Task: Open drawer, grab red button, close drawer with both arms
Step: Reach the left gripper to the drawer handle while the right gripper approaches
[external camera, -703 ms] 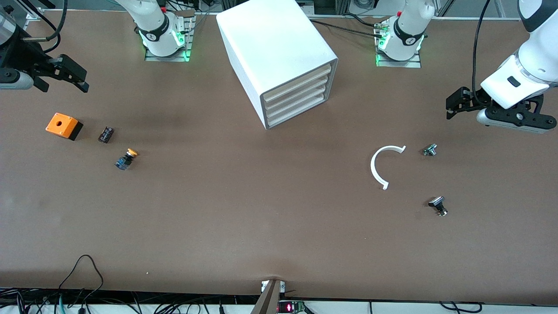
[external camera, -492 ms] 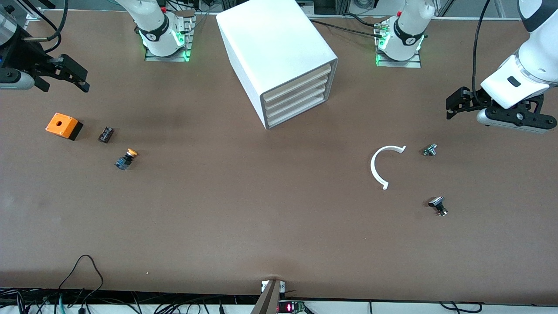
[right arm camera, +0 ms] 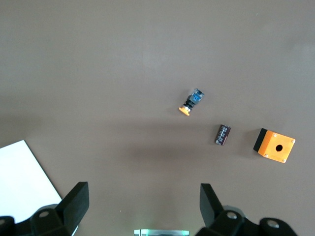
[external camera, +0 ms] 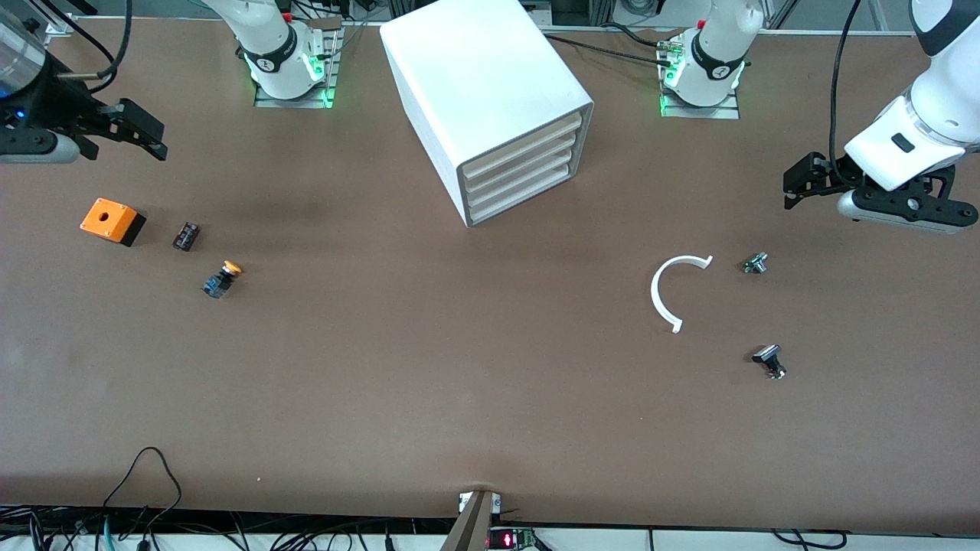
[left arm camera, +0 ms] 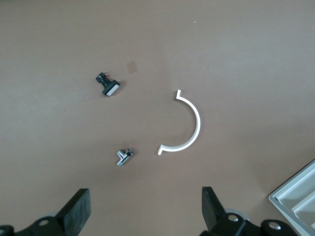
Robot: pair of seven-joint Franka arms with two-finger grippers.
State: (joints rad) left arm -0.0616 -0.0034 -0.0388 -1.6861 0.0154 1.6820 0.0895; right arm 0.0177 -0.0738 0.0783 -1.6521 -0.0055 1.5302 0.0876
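Note:
The white cabinet (external camera: pixel 490 84) stands mid-table between the two arm bases, and its four cream drawer fronts (external camera: pixel 521 172) are all pushed in. A corner of it shows in the left wrist view (left arm camera: pixel 298 196) and the right wrist view (right arm camera: pixel 22 182). The button is in view. My left gripper (external camera: pixel 792 184) (left arm camera: pixel 145 206) hangs open and empty over the left arm's end of the table. My right gripper (external camera: pixel 130 145) (right arm camera: pixel 142 201) is open and empty over the right arm's end, above bare table beside the orange box.
Toward the right arm's end lie an orange box with a hole (external camera: pixel 111 220), a small dark part (external camera: pixel 186 236) and an orange-capped button (external camera: pixel 223 278). Toward the left arm's end lie a white C-shaped ring (external camera: pixel 666 291), a small metal part (external camera: pixel 755 263) and a black part (external camera: pixel 769 360).
My right gripper has shifted a little toward the cabinet. The left arm and everything on the table have stayed put.

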